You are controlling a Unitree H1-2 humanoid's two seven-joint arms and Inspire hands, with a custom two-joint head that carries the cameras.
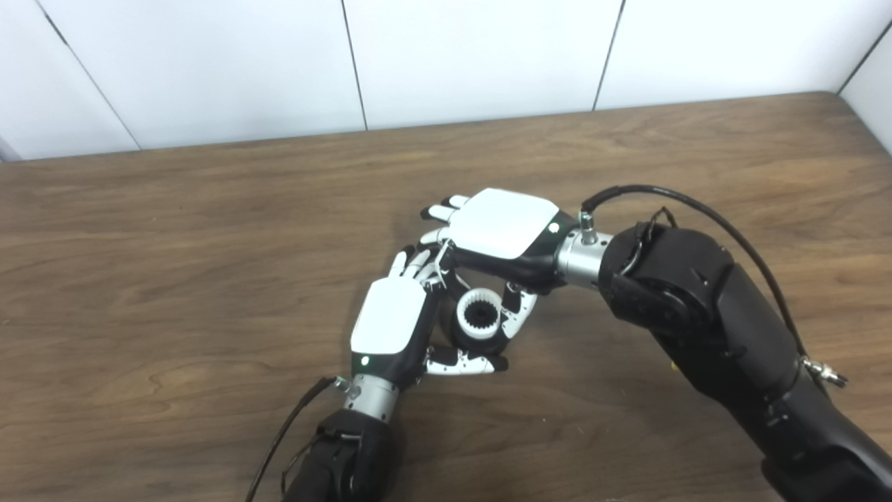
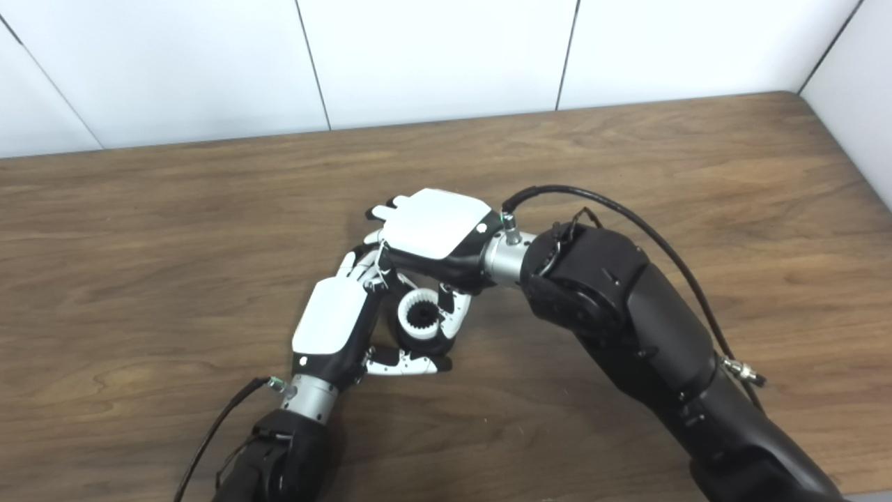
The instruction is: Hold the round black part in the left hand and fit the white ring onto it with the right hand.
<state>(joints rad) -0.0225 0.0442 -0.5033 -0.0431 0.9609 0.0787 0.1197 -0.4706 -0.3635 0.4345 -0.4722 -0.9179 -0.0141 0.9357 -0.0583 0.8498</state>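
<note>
Between both palms: left robot hand (image 1: 390, 317) grips round black part (image 1: 488, 343); right robot hand (image 1: 503, 226) pinches white ring (image 2: 421, 317); views agree.

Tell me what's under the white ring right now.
The white ring sits on the round black part, cupped by the left hand. The right hand hovers above. The part's underside and any table contact are hidden by fingers.

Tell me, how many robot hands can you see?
2. The left hand is wrapped around the round black part on the table; the right hand sits just above, fingers down by the white ring.
</note>
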